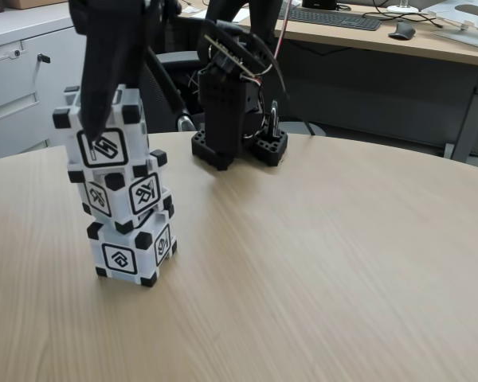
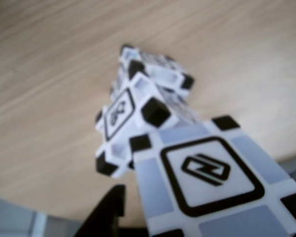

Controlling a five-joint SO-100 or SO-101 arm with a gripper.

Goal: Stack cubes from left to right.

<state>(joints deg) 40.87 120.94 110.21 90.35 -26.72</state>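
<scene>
we see three cubes stacked on the table (image 1: 319, 263) (middle one (image 1: 127, 193) twisted); the jaws are open around the top cube (image 1: 103, 127) above the bottom cube (image 1: 131, 251).

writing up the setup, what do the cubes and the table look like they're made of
Cubes: probably hard plastic, white smooth faces with matte black corner blocks and printed symbols. Table: light wood-grain surface, likely laminate rather than solid wood; fine, even streaks and a soft sheen.
</scene>
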